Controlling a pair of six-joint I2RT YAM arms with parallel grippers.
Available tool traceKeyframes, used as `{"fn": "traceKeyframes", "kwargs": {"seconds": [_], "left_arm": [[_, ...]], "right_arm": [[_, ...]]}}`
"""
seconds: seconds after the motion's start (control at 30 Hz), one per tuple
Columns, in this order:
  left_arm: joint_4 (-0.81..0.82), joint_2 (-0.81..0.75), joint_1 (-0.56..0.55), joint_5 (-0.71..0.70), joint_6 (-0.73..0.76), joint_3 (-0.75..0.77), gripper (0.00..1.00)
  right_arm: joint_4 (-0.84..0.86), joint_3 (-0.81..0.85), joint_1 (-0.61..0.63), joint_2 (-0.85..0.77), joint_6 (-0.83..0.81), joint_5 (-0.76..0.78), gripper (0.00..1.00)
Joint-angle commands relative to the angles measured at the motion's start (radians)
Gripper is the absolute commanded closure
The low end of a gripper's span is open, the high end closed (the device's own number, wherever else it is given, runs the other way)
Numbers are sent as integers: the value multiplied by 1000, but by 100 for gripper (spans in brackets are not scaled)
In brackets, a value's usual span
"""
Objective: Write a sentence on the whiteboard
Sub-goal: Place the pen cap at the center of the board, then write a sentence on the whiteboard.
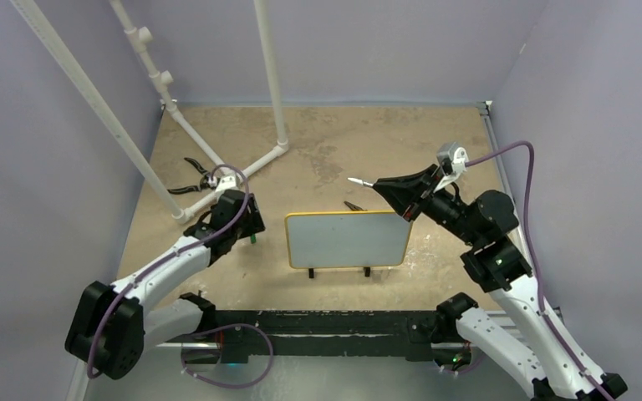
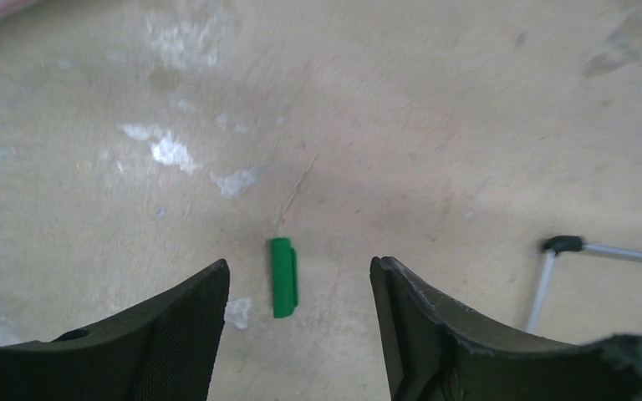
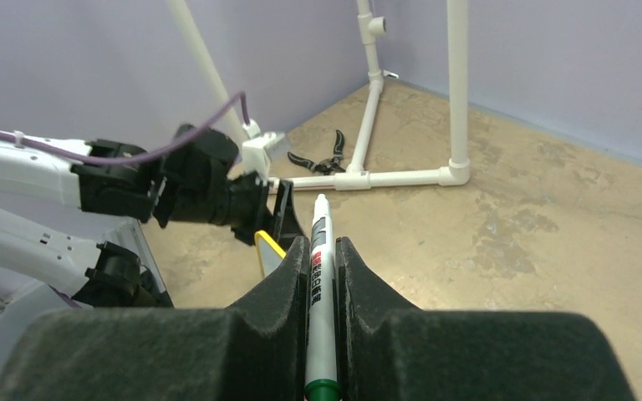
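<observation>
whiteboard [image 3: 265,249]: right wrist view, only a yellow corner shows past the right gripper [image 3: 322,244]
marker [image 3: 318,292]: tail cut off by the bottom edge
green cap [image 1: 253,239]: from above, mostly under the left arm [image 1: 217,230]
dark tool [image 1: 353,205]: largely behind the whiteboard, kind unclear

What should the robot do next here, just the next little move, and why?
Probably the left gripper should move to the marker's free end to take it from the right gripper. The right gripper is shut on the marker, up in the air past the board's far edge. The board looks blank, and a green cap lies on the table between the open left gripper fingers, so uncapping seems done.
</observation>
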Motion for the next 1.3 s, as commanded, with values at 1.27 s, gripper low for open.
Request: {"fn": "traceKeyframes", "kwargs": {"seconds": [1.27], "left_arm": [[-133, -285, 48, 940, 440, 290, 31]], "right_arm": [[379, -147, 871, 194, 106, 1004, 100]]}}
